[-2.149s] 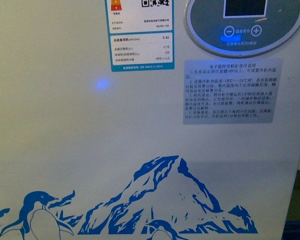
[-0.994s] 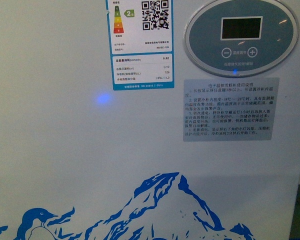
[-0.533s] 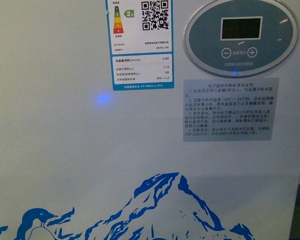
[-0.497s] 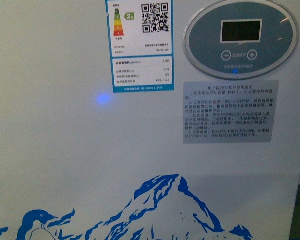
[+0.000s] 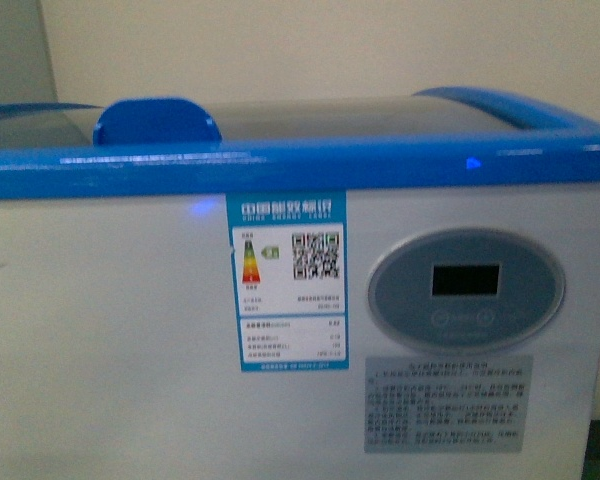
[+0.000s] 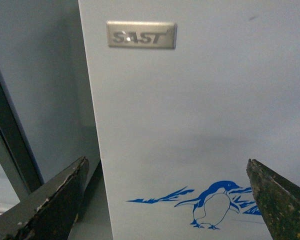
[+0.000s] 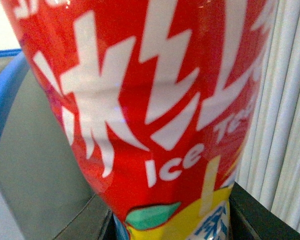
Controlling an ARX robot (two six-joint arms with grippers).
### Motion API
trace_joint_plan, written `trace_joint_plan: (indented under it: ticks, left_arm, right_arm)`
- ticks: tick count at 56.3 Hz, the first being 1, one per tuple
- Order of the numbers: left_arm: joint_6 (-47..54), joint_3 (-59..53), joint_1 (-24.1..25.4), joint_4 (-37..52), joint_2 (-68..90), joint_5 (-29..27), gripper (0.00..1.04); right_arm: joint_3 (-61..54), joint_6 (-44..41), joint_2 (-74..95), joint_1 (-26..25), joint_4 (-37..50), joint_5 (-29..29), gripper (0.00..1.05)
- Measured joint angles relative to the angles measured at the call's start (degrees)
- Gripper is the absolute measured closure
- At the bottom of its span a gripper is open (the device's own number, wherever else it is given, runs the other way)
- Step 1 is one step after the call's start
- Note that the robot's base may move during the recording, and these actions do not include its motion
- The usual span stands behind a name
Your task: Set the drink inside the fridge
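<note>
The fridge point(image 5: 130, 330) is a white chest cooler that fills the front view, with a blue top rim point(image 5: 280, 165), dark glass top panels and a blue handle point(image 5: 157, 122). No gripper shows in the front view. My left gripper point(image 6: 165, 200) is open and empty, its dark fingertips point(image 6: 55, 195) wide apart in front of the fridge's white wall point(image 6: 190, 100), near its left corner, over a blue penguin decal point(image 6: 212, 202). My right gripper point(image 7: 170, 230) is shut on the drink bottle point(image 7: 150, 100), whose red ice-tea label fills that view.
On the fridge front are an energy label point(image 5: 287, 283), an oval control panel point(image 5: 466, 290) and a grey instruction sticker point(image 5: 448, 403). A silver brand badge point(image 6: 141, 35) sits high on the wall. A pale ribbed surface point(image 7: 285, 125) stands behind the bottle. A beige wall rises behind the fridge.
The front view has risen: the mountain-and-penguin decal has dropped out of sight, and the blue rim, glass top and handle have come into view.
</note>
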Motion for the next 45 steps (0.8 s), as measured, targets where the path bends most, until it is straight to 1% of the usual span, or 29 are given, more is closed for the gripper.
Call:
trace_joint_plan:
  ticks: [45]
  left_arm:
    - [0.0, 0.0, 0.0, 0.0, 0.0, 0.0, 0.08]
  right_arm:
    - [0.0, 0.0, 0.0, 0.0, 0.1, 0.0, 0.64]
